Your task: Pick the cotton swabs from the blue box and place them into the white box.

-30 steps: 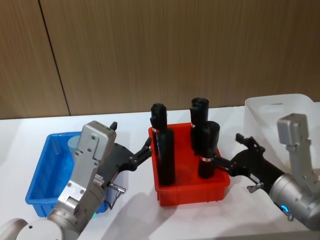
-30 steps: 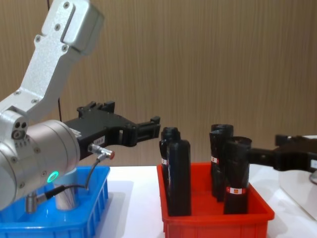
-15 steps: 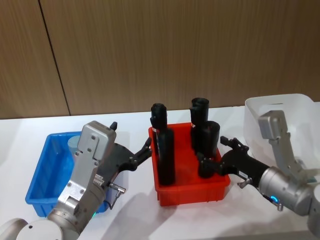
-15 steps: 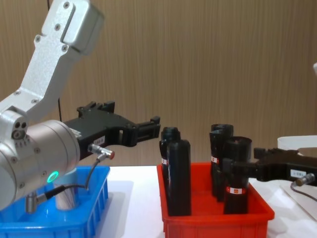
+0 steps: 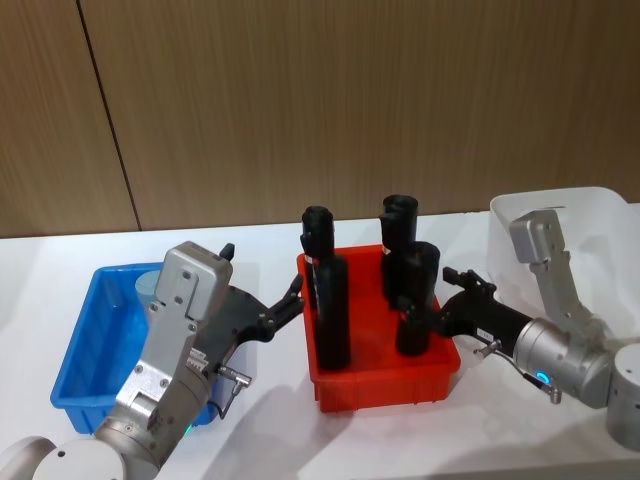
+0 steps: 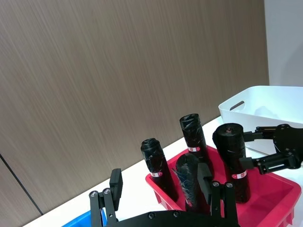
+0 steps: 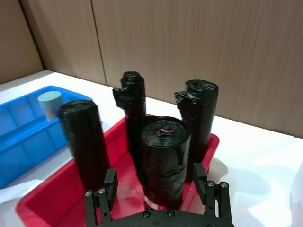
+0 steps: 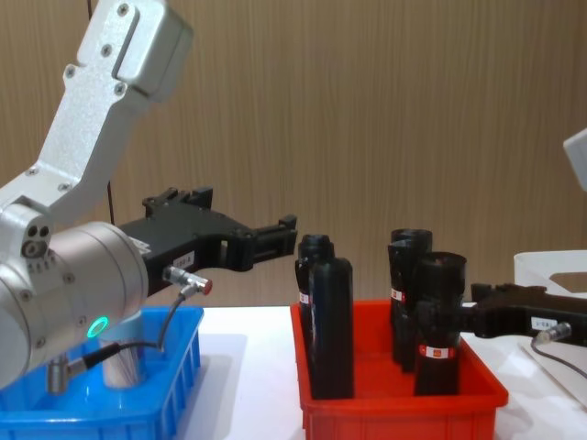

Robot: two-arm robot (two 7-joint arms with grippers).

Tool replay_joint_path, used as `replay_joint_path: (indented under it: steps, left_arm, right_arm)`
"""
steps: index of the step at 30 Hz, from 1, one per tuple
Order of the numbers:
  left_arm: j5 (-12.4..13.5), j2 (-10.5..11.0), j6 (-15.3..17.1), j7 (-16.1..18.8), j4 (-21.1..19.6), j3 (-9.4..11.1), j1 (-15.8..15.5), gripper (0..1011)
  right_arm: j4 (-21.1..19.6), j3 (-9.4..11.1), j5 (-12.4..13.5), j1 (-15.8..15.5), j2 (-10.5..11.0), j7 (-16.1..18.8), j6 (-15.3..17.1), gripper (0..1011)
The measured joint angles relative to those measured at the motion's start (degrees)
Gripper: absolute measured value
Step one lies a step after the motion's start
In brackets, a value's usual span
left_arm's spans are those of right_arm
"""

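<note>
One cotton swabs tub point(image 5: 150, 287), clear with a pale lid, stands in the far part of the blue box point(image 5: 85, 345); it also shows in the right wrist view point(image 7: 50, 105) and, half hidden by my left arm, in the chest view point(image 8: 119, 364). My left gripper point(image 5: 290, 300) hovers open and empty between the blue box and the red bin, fingers spread wide point(image 6: 160, 182). My right gripper point(image 5: 432, 300) is open at the red bin's right side, its fingers either side of the front black roll point(image 7: 165, 158). The white box point(image 5: 570, 215) stands at the far right.
The red bin point(image 5: 385, 385) in the middle holds several tall black rolls with red-white labels point(image 5: 330, 310), between the blue box and the white box. A wooden wall runs behind the white table. My left arm's body point(image 8: 64, 293) looms above the blue box.
My right arm has swung left from beside the white box, bringing its open gripper up to the front right black roll in the red bin. The left arm has not moved.
</note>
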Motion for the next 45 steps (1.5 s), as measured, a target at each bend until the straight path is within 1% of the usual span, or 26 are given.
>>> replay_joint_path:
  steps: [19,31,34,35,37,41,43,45]
  left_arm:
    - [0.00,0.00,0.00,0.00,0.00,0.00,0.00,1003]
    - [0.00,0.00,0.00,0.00,0.00,0.00,0.00,1003]
    - [0.00,0.00,0.00,0.00,0.00,0.00,0.00,1003]
    - [0.00,0.00,0.00,0.00,0.00,0.00,0.00,1003]
    - [0.00,0.00,0.00,0.00,0.00,0.00,0.00,1003]
    - [0.00,0.00,0.00,0.00,0.00,0.00,0.00,1003]
    - [0.00,0.00,0.00,0.00,0.00,0.00,0.00,1003]
    - [0.00,0.00,0.00,0.00,0.00,0.00,0.00,1003]
  right_arm:
    - [10.72,0.40,-0.36,6.29,-1.41,0.31,-2.89,1001]
    - [15.20,-0.14,-0.21,9.51,-2.49,1.89,-4.52,996]
    - [16.33,-0.33,-0.08,10.31,-2.79,2.28,-4.88,930]
    - [16.84,-0.42,0.02,10.67,-2.89,2.50,-5.08,884]
    - [17.32,-0.50,0.08,10.98,-3.02,2.70,-5.25,868]
    - [18.31,-0.74,0.16,11.73,-3.32,3.16,-5.64,732]
    - [18.46,-0.80,0.20,11.89,-3.38,3.26,-5.72,687]
    - [18.54,-0.91,0.30,12.02,-3.45,3.43,-5.76,610]
